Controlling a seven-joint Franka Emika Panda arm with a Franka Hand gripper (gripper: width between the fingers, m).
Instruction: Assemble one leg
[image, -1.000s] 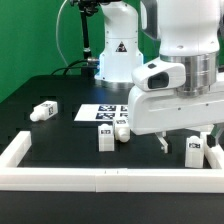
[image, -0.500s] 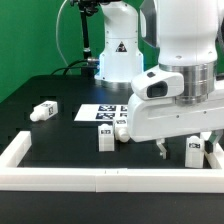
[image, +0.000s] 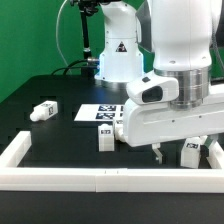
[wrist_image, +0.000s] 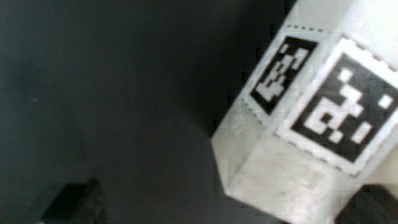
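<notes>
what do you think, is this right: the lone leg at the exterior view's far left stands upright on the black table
Not quite. In the exterior view the lone leg at the far left is on the black table, but it lies on its side rather than standing upright.

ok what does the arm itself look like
The arm has a glossy white rounded shell, with a grey metal band above a boxy white housing that has a dark round spot. Slim dark fingers sit below. The base bears a black triangle mark, with a black cable beside it.
</notes>
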